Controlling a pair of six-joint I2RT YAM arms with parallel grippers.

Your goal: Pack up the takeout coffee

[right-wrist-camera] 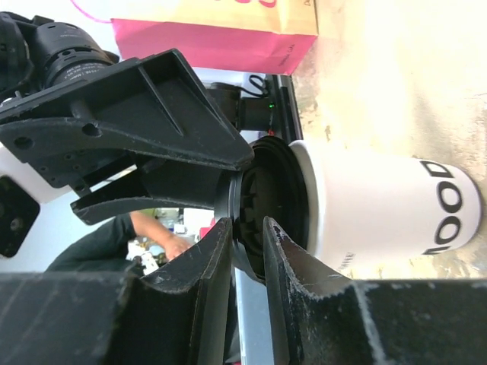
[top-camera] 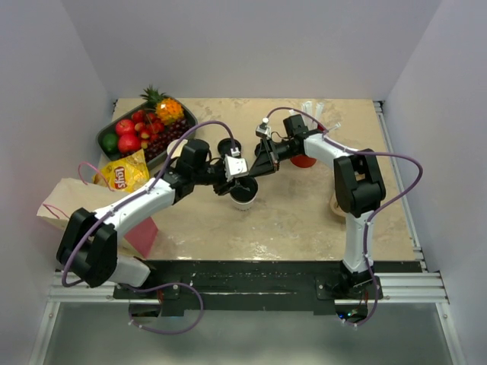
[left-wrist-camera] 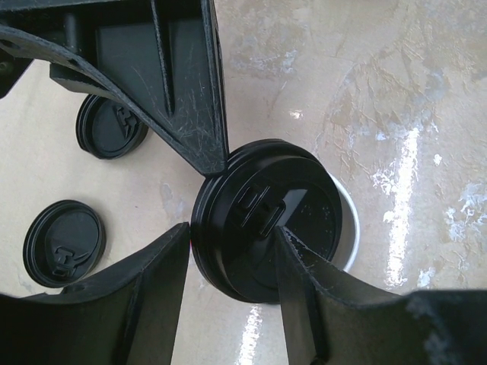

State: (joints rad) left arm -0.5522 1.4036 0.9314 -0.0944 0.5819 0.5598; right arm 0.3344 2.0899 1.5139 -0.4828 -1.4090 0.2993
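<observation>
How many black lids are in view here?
3. The capped lid sits on the white cup; a loose lid lies on the table, another loose lid beside it, partly behind a jaw. More may be hidden.

My overhead view is bright, even and sharp, with only faint soft shadows on the tabletop (top-camera: 304,220). On the left wrist camera, a white glare streak runs down the glossy surface at right. My right wrist's near foreground looks soft.
</observation>
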